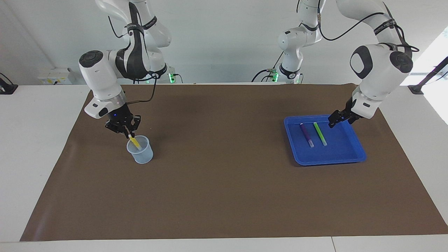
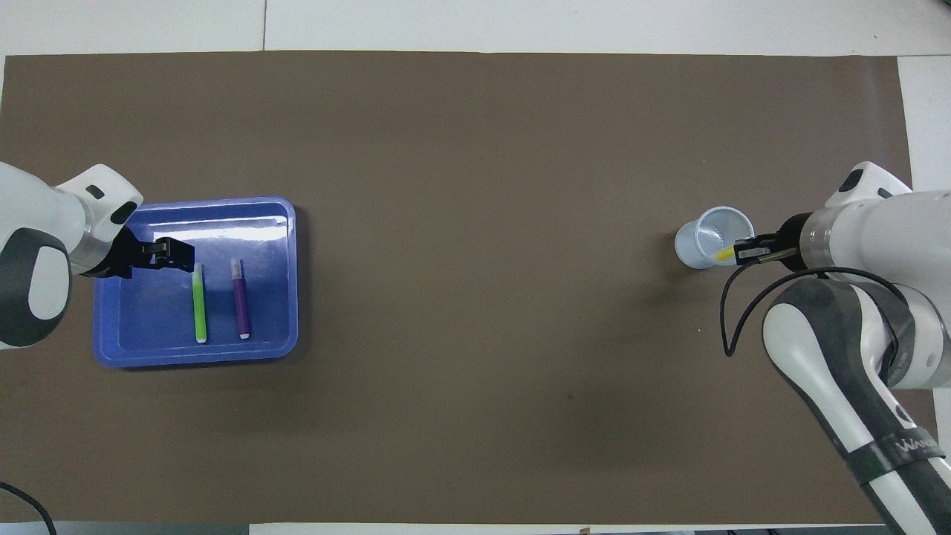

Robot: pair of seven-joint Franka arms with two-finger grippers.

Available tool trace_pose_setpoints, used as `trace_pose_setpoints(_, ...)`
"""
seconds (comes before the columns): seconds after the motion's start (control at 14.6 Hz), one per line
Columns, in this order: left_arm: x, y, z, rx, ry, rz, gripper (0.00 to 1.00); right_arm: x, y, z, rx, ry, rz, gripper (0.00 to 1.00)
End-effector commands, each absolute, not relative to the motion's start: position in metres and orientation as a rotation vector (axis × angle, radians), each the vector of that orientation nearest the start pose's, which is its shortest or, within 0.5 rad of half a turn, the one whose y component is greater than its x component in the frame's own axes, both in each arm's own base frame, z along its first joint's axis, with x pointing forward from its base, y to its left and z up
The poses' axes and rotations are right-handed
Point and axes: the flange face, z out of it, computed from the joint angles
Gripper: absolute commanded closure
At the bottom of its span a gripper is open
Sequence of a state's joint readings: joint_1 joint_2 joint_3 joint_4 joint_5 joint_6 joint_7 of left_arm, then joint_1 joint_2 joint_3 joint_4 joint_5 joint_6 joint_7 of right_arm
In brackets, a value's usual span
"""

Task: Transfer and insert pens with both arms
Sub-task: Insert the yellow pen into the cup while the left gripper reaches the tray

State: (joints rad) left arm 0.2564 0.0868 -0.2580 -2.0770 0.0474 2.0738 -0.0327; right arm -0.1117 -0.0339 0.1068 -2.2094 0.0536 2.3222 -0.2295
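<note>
On the brown-covered bench a blue tray holds a green pen and a purple pen side by side, apart. The left tool hangs over the tray. The right tool grips a yellow pen over a clear cup

A white table carries a broad brown mat that covers most of its top. On the mat, toward the left arm's end, lies a blue tray. Toward the right arm's end stands a translucent plastic cup, well apart from the tray.
</note>
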Motion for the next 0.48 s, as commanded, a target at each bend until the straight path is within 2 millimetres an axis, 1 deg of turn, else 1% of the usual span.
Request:
trace_pose_setpoints(0.0,0.546,0.008,0.358,-3.107,0.085,0.136,0.03,0.533,-0.002,0.407,-3.111,-0.344,-0.243,0.63)
trace_pose_setpoints(0.14,0.542,0.009,0.339,-3.113,0.089,0.137,0.05,0.535,-0.002,0.409,-3.11,-0.344,-0.25,0.44)
trace_pose_setpoints(0.21,0.542,0.008,0.334,-3.115,0.09,0.135,0.05,0.538,-0.002,0.412,-3.11,-0.342,-0.255,0.3)
trace_pose_setpoints(0.27,0.542,0.008,0.329,-3.118,0.091,0.144,0.08,0.543,-0.001,0.417,-3.109,-0.337,-0.262,0.1)
trace_pose_setpoints(0.34,0.542,0.008,0.323,-3.121,0.094,0.157,0.08,0.546,-0.001,0.42,-3.108,-0.335,-0.272,0.0)
trace_pose_setpoints(0.41,0.542,0.009,0.32,-3.123,0.099,0.159,0.09,0.548,-0.001,0.426,-3.108,-0.335,-0.284,0.0)
